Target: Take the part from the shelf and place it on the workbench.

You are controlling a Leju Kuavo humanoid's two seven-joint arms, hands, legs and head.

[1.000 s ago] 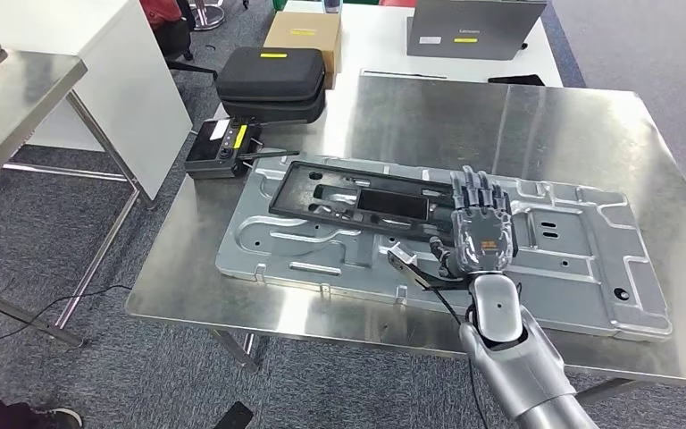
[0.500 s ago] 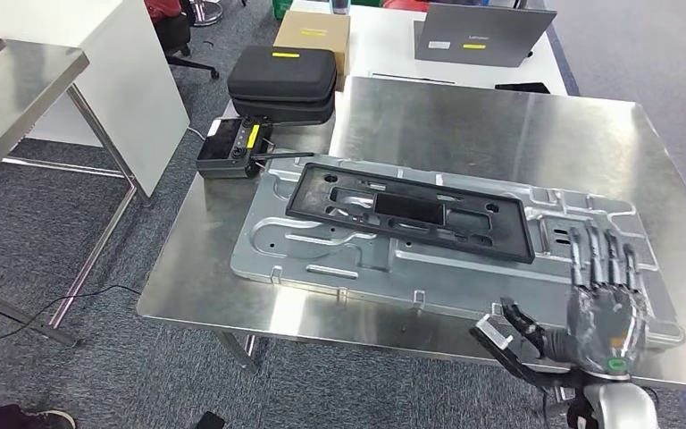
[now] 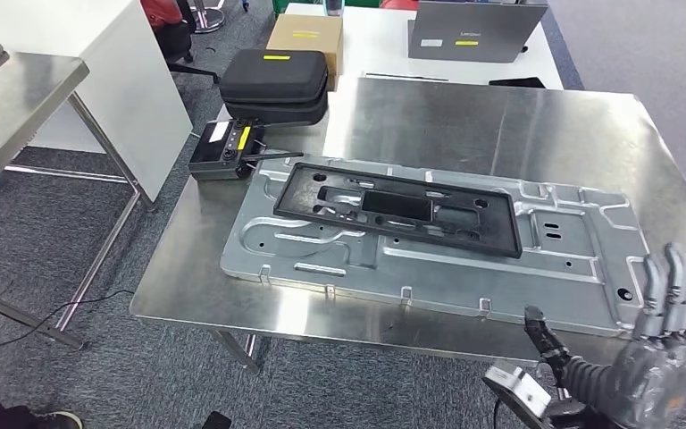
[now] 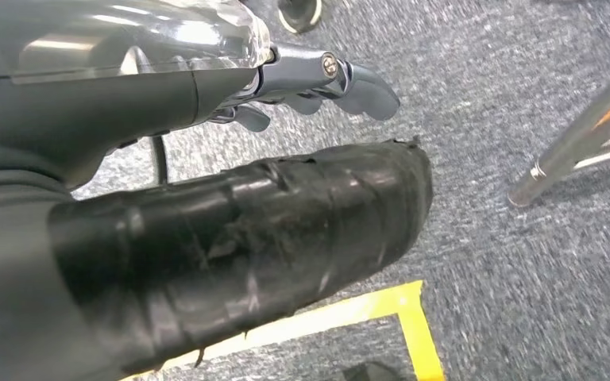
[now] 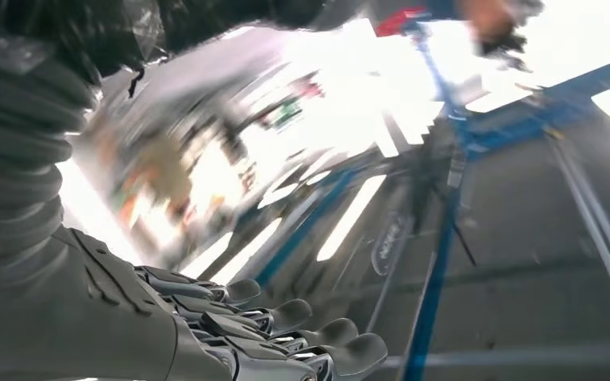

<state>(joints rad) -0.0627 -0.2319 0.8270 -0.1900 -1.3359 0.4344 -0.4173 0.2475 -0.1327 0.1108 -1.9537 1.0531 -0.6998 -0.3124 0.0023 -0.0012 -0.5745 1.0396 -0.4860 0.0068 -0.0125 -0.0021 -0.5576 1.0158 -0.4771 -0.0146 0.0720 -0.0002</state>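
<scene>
Part down on the bench, right hand free.

The right hand (image 3: 656, 357), nearest, hangs off the workbench (image 3: 500, 116) edge with fingers spread, holding nothing; the left hand (image 4: 318, 83) points floorward, its grip unclear. Beyond, the black part (image 3: 397, 207) lies flat on a metal panel (image 3: 545, 259), apparently delivered.

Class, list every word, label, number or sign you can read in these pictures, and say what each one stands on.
None can be read.
Laptop: small white lid markings, too small to read.
Black case: plain yellow label, no legible text.
Cardboard box: yellow label, text too small.
Handheld controller: white and yellow stickers, unreadable.
Right wrist view: blurred, nothing legible.
</scene>
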